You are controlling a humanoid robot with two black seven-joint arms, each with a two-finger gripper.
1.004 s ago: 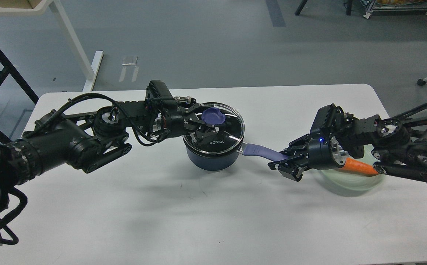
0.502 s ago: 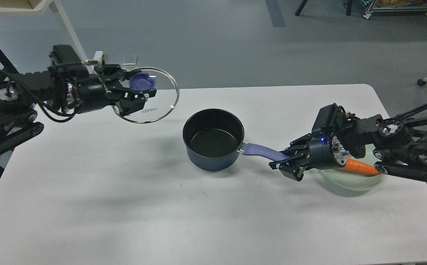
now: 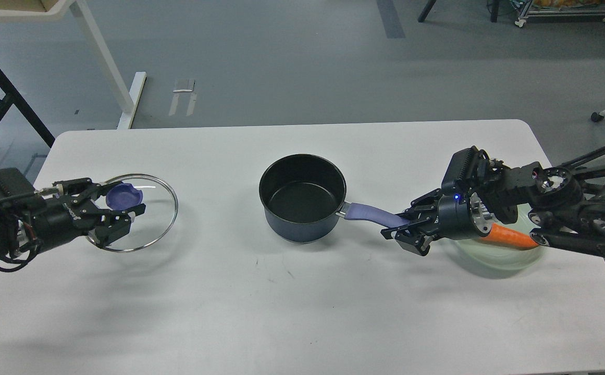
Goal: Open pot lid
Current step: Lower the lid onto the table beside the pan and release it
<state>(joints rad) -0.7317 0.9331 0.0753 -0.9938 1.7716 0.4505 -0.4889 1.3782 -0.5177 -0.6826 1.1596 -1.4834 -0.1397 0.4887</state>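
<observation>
— Now that the lid (image 3: pixel 134 212) has come down from mid-air toward the desk's left edge, is it released?
— No; the left gripper (image 3: pixel 123 208) grasps its knob. The pot (image 3: pixel 302 198) sits uncovered mid-desk, right gripper (image 3: pixel 405 229) clamping its handle (image 3: pixel 370 214).

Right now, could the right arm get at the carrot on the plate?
Probably not freely: the right pincer is shut on the pot handle, and the carrot lies on the plate under that arm's own wrist.
</observation>
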